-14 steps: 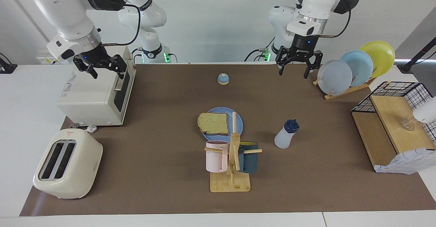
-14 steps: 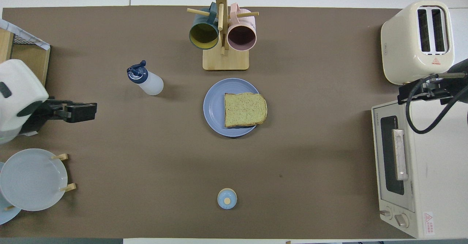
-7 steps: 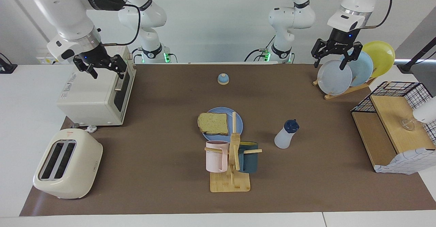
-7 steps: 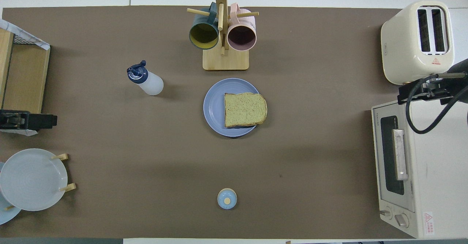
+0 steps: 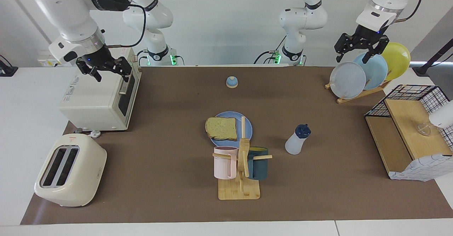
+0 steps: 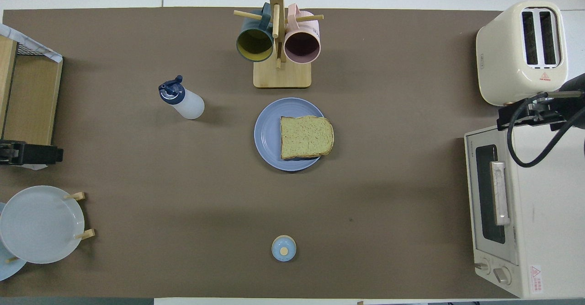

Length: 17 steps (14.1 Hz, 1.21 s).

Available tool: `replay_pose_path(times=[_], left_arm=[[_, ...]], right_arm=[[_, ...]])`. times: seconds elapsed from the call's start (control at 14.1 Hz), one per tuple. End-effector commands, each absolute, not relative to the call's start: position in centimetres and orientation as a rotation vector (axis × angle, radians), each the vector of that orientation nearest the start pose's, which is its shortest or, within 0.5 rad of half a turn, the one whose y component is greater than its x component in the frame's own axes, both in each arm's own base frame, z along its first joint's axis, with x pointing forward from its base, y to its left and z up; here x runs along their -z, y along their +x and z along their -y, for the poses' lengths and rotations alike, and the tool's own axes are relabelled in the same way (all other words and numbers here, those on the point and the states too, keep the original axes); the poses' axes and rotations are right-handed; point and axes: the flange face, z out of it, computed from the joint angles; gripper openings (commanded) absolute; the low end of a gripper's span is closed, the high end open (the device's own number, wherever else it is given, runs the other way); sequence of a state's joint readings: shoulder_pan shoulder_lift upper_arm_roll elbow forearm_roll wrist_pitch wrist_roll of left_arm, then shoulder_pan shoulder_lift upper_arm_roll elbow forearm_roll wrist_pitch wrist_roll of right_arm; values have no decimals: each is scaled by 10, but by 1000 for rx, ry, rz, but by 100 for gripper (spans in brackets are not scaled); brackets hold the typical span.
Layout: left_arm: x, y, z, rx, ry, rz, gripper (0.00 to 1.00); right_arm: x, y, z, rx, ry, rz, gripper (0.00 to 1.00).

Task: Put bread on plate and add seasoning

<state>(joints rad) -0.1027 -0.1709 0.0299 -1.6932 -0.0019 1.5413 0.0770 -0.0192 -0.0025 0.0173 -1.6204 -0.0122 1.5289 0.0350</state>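
Observation:
The bread [image 5: 221, 128] [image 6: 306, 137] lies flat on the round blue plate [image 5: 248, 127] [image 6: 266, 136] in the middle of the mat, its crust edge overhanging the rim toward the right arm's end. The seasoning bottle [image 5: 296, 140] [image 6: 183, 103] stands beside the plate toward the left arm's end, white with a dark blue cap. High between the wire shelf and the plate rack hangs my left gripper [image 5: 353, 57] [image 6: 27, 153], open and holding nothing. My right gripper [image 5: 112, 76] [image 6: 530, 113] waits over the toaster oven, open and holding nothing as well.
A wooden mug tree [image 5: 240, 172] with a pink and a dark teal mug stands just farther from the robots than the plate. A toaster oven [image 5: 97, 98], a toaster [image 5: 69, 170], a small bell [image 5: 231, 82], a plate rack [image 5: 364, 73] and a wire shelf [image 5: 407, 130] ring the mat.
My left gripper has risen and swung from over the mat toward the left arm's end, ending between the wire shelf and the plate rack. The right arm, bread, plate and bottle have not moved.

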Motion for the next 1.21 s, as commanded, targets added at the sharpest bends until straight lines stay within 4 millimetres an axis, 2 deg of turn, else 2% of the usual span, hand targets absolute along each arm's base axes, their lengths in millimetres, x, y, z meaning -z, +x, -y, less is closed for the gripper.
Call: replay_pose_path(times=[0.0,0.21,0.43,0.64,0.71,0.85,1.0,1.14], left_arm=[[-655,526,36,-38,-3173,-232,100],[-646,531,39,-46,-3178,-244,100],[-619,524,36,-65,-3179,-240,100],[-598,536,34,-79,-3180,-227,100],[-597,544,34,-101,-3177,-223,100],[-634,540,39,-70,-3166,-241,100],[-647,528,37,-68,-3165,-240,100],[-648,525,40,-80,-3165,-248,100]], right_arm=[[-603,545,3,-135,-3131,-34,100],[-603,545,3,-135,-3131,-34,100],[-603,545,3,-135,-3131,-34,100],[-603,545,3,-135,-3131,-34,100],[-603,545,3,-135,-3131,-34,100],[-603,545,3,-135,-3131,-34,100],[-603,545,3,-135,-3131,-34,100],[-603,545,3,-135,-3131,-34,100]])
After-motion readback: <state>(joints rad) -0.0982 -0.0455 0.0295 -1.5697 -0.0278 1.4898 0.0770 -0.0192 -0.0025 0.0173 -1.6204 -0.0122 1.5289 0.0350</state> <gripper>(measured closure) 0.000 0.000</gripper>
